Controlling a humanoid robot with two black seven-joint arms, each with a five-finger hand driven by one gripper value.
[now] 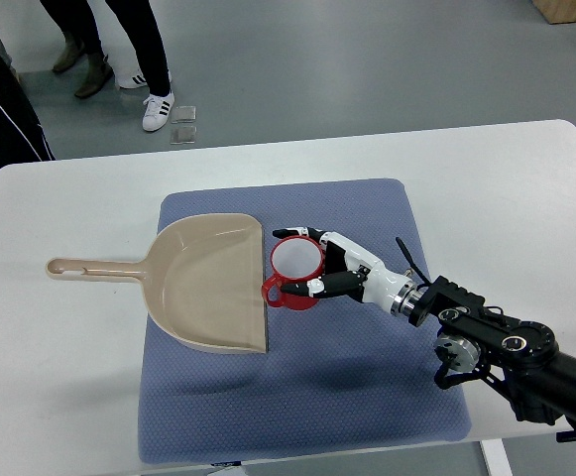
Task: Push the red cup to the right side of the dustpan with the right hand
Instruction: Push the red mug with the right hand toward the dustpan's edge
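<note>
Top view: a white table carries a blue-grey mat, and on the mat lies a beige dustpan with its handle pointing to the picture's left, out over the bare tabletop. Its open mouth faces right. The red cup stands upright on the mat just beside that straight front edge, near its upper half, with a pale inside showing and its small handle turned toward the lower left, touching or almost touching the pan's edge.

The right hand comes in from the lower right on a black arm with a white palm shell and dark fingers. It sits against the cup's right side. One finger reaches over the far rim of the cup, and another lies along the near side by the cup's handle, so the fingers are curved loosely about the cup's body; whether they truly clamp it or only rest against it I cannot tell from this angle.

Beyond the table's far edge is grey floor, where a person's legs and white shoes show at the top left, and a dark sleeve enters at the left edge.
</note>
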